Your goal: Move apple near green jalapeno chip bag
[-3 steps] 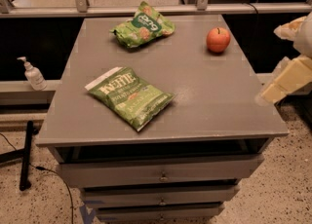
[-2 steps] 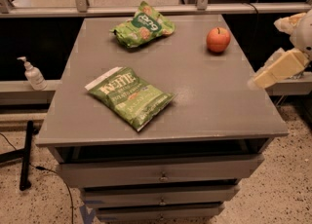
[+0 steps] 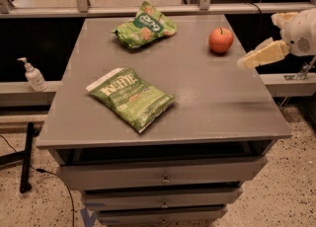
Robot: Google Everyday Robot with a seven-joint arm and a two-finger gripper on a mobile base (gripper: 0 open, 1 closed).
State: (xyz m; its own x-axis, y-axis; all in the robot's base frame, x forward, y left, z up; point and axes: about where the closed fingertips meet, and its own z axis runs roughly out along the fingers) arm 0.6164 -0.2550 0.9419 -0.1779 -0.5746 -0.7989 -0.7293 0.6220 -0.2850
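Note:
The red-orange apple (image 3: 220, 40) stands on the grey table (image 3: 212, 107) at the back right. The green jalapeno chip bag (image 3: 131, 97), light green with white "KETTLE" lettering, lies flat at the front left of the table. My gripper (image 3: 257, 41) hangs at the table's right edge, just right of the apple and apart from it. It is open and empty, with one cream finger (image 3: 261, 55) stretched toward the apple and the other (image 3: 282, 18) further back.
A puffier green chip bag (image 3: 143, 25) with a dark oval logo lies at the back middle. A hand-sanitiser bottle (image 3: 33, 74) stands on a ledge to the left. The table has drawers (image 3: 163, 176) below. A rail runs behind the table.
My gripper has moved left and further back along the table's right edge, closer to the apple. The apple and both bags have not moved.

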